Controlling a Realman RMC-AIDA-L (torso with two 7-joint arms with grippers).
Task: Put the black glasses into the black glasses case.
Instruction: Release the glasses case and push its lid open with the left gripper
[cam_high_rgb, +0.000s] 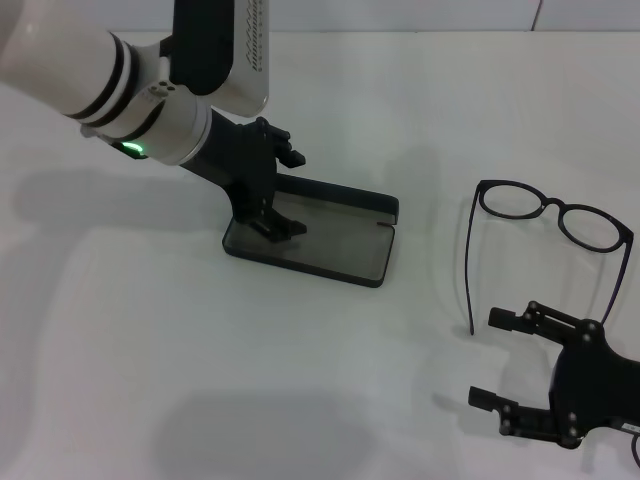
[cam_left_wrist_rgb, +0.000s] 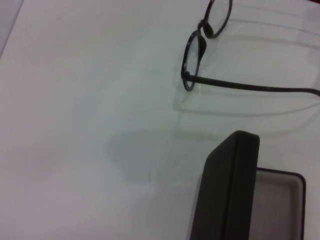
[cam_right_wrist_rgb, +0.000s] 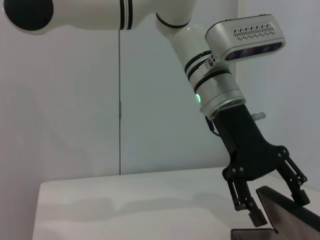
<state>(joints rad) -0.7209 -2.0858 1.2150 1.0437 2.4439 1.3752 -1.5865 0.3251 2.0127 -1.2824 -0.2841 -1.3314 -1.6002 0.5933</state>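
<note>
The black glasses (cam_high_rgb: 553, 206) lie unfolded on the white table at the right, temple arms pointing toward me; they also show in the left wrist view (cam_left_wrist_rgb: 240, 85). The black glasses case (cam_high_rgb: 340, 245) lies open at centre left, grey lining up, lid raised along its far side. My left gripper (cam_high_rgb: 285, 192) is open at the case's left end, one finger on each side of the raised lid (cam_left_wrist_rgb: 225, 190). The right wrist view shows the same: left gripper (cam_right_wrist_rgb: 280, 207) straddling the lid (cam_right_wrist_rgb: 295, 225). My right gripper (cam_high_rgb: 488, 358) is open and empty, low at the right, just nearer me than the glasses.
The white table (cam_high_rgb: 200, 380) is bare apart from the case and the glasses. Its far edge meets a pale wall at the top of the head view. The left arm's white forearm (cam_high_rgb: 90, 70) reaches in from the upper left.
</note>
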